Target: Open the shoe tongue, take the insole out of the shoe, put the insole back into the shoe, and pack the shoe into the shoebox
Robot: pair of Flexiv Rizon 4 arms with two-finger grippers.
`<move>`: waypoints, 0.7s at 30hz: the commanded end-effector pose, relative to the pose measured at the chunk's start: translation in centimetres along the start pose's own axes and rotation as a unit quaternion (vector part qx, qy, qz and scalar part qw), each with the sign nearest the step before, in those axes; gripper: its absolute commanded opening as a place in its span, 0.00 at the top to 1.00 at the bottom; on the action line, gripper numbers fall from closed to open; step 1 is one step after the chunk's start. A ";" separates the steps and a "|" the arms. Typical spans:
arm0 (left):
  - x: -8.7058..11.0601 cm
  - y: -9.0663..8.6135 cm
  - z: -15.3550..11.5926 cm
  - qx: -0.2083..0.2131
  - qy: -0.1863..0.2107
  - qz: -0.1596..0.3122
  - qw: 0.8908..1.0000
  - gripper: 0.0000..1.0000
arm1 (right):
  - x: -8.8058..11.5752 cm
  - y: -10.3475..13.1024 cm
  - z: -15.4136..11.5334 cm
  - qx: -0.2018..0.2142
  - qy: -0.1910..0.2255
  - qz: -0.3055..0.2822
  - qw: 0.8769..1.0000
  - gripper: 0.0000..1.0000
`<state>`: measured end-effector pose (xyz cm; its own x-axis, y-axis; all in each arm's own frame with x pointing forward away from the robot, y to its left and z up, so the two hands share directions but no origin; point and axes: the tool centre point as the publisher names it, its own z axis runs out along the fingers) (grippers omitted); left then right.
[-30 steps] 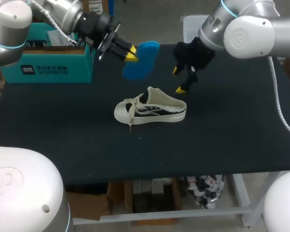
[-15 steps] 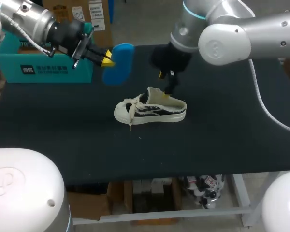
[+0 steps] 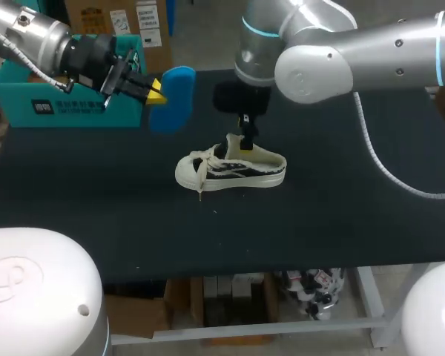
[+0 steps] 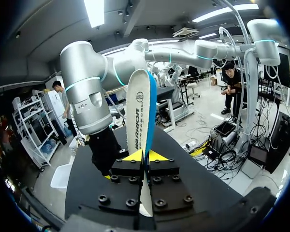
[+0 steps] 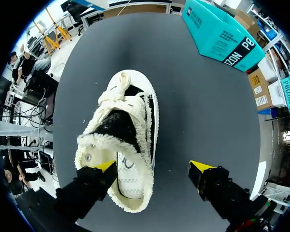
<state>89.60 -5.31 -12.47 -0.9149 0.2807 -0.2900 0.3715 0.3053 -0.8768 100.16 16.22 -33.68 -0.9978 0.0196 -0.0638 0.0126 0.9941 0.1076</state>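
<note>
A white and black shoe [image 3: 230, 167] with fuzzy trim stands on the dark table [image 3: 341, 200], toe to the left. My left gripper [image 3: 155, 90] is shut on the blue insole [image 3: 169, 96], holding it in the air beside the teal shoebox [image 3: 67, 96]; in the left wrist view the insole [image 4: 141, 113] stands upright between the yellow tips of the gripper [image 4: 145, 155]. My right gripper [image 3: 246, 137] hangs open just over the shoe's heel opening. In the right wrist view the shoe [image 5: 123, 135] lies under the gripper [image 5: 154, 166], its opening near one fingertip [image 5: 104, 166].
The shoebox [image 5: 222, 34] stands at the table's back left corner. The table's right half and front strip are bare dark surface.
My left arm has carried the insole leftward toward the shoebox. My right arm has swung left and down from the table's back to just above the shoe's opening.
</note>
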 end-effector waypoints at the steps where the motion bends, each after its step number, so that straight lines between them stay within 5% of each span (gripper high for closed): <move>1: -0.8 0.2 -0.1 0.005 0.010 0.000 1.000 1.00 | -0.1 0.5 0.0 0.044 -0.002 0.010 0.999 0.05; 5: -1.3 0.1 -0.2 0.008 0.018 -0.001 1.000 1.00 | -0.2 0.5 0.4 0.043 -0.003 0.026 0.999 0.18; 6: -1.3 0.1 -0.1 0.008 0.018 -0.001 1.000 1.00 | -0.2 0.6 0.5 0.047 -0.005 0.030 0.998 0.50; 7: -1.4 0.1 -0.1 0.008 0.022 -0.002 1.000 1.00 | -0.2 0.6 0.6 0.048 -0.005 0.034 0.998 0.65; 8: -1.5 0.1 -0.1 0.009 0.023 -0.002 1.000 1.00 | -0.2 0.6 0.6 0.046 -0.006 0.037 0.998 1.00; 21: -2.0 -0.5 -0.5 0.025 0.050 0.010 0.998 1.00 | 0.5 -1.0 -0.1 0.036 -0.033 0.136 0.989 1.00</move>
<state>90.73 -5.65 -11.41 -0.8931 0.3549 -0.2763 0.3789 0.2627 -0.8874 100.44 16.05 -34.34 -0.9570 0.2759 -0.0895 0.2733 0.9611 0.0395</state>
